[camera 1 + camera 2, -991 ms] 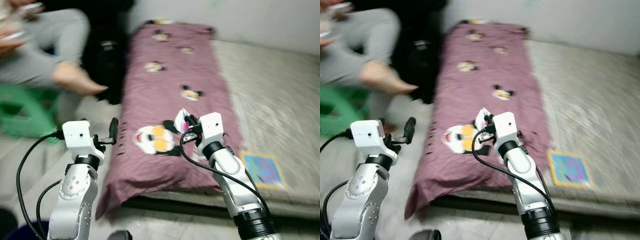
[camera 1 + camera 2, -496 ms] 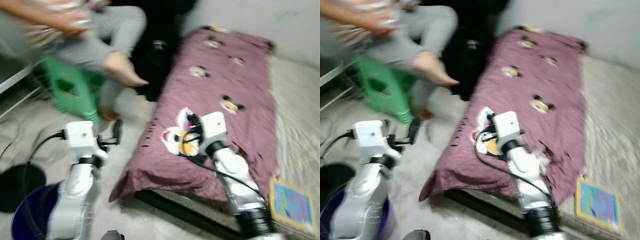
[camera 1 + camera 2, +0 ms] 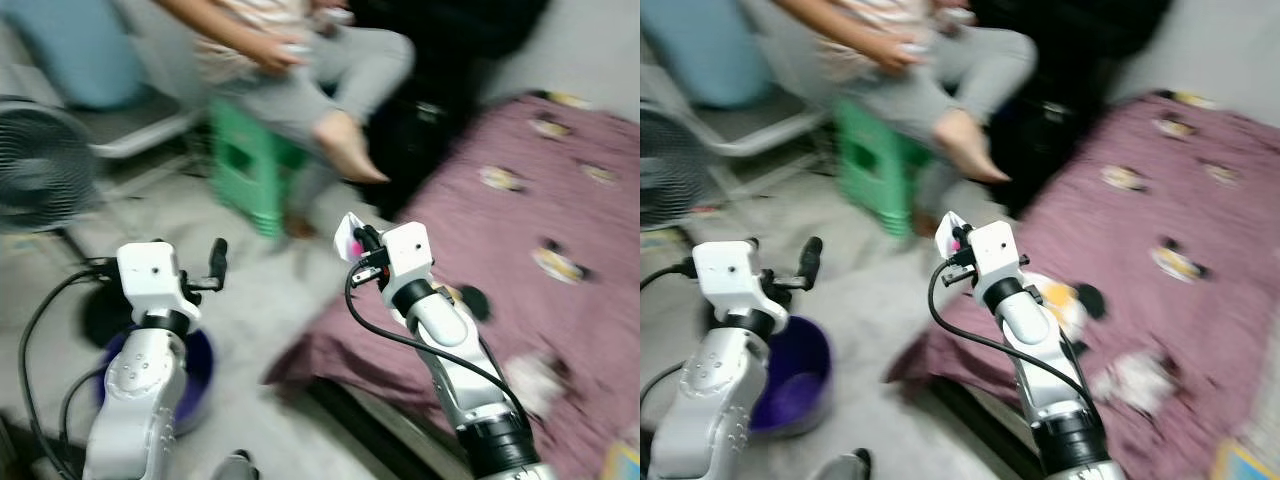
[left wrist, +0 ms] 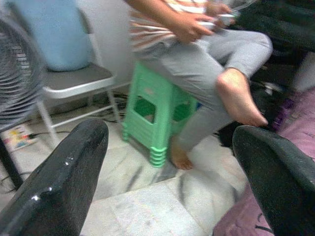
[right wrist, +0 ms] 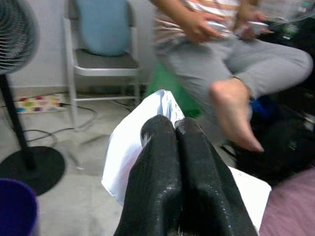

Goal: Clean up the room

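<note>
Right gripper [image 5: 174,147]: fingers pressed together, pinching a crumpled white wrapper [image 5: 130,142], raised beside the purple cartoon-print bedcover [image 3: 560,250] | Left gripper [image 4: 162,162]: fingers spread, holding nothing | Purple round bin [image 3: 790,385]: on floor under left arm | Ahead: seated person [image 4: 197,44] on green plastic stool [image 4: 155,105], grey folding chair [image 5: 98,61], black standing fan [image 5: 19,88].

Left hand [image 4: 167,172] open — green stool [image 4: 157,110], seated person [image 4: 206,44]

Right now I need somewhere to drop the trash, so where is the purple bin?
The purple bin stands on the floor at the robot's left, just behind its left arm, beside the fan's base.
</note>
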{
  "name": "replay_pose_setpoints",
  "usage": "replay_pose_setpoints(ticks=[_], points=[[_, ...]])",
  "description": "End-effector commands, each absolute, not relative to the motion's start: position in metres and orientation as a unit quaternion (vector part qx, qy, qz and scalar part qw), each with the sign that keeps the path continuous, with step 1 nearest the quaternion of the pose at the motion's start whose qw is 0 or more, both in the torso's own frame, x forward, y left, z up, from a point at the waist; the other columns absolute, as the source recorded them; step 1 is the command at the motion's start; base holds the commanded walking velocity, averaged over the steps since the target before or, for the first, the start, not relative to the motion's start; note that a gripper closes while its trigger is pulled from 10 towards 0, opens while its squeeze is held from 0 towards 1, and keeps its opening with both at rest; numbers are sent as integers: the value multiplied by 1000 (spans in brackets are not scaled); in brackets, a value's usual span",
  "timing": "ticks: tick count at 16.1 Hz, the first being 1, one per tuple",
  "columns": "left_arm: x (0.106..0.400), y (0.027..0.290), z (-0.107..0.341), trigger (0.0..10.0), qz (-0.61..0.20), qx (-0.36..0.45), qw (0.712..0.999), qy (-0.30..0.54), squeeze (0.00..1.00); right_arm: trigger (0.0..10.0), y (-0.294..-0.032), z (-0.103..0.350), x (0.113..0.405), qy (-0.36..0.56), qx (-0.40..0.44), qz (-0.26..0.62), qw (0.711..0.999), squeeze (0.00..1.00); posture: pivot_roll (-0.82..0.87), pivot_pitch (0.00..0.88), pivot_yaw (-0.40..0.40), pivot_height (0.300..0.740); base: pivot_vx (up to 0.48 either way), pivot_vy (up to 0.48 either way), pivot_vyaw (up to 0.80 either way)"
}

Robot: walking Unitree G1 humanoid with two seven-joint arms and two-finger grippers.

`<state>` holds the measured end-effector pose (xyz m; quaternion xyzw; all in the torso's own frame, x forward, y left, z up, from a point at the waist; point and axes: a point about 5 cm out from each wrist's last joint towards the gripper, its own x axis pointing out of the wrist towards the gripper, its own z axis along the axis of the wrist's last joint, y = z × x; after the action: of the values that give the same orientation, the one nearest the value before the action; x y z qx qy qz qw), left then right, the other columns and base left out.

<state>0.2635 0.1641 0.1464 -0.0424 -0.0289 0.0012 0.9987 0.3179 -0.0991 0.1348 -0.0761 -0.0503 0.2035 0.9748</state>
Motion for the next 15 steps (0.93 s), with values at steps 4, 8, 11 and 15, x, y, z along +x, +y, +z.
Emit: replay_pose_setpoints(ticks=[4, 8, 11, 15], points=[[265, 165, 148, 10000, 6, -32, 999, -34, 0, 10000, -101, 134, 319, -50, -82, 201, 975, 0, 23, 110, -97, 740, 0, 0, 800], [265, 165, 148, 10000, 9, -33, 999, -37, 0, 10000, -99, 133, 320, -50, -83, 206, 974, 0, 25, 108, -103, 740, 0, 0, 800], [266, 164, 151, 10000, 17, -31, 998, -45, 0, 10000, -92, 133, 319, -50, -67, 227, 970, 0, 51, 98, -142, 740, 0, 0, 502], [261, 166, 152, 10000, 56, -48, 996, -56, 0, 10000, -80, 138, 328, -55, -75, 263, 960, 0, 71, 91, -202, 740, 0, 0, 0]])
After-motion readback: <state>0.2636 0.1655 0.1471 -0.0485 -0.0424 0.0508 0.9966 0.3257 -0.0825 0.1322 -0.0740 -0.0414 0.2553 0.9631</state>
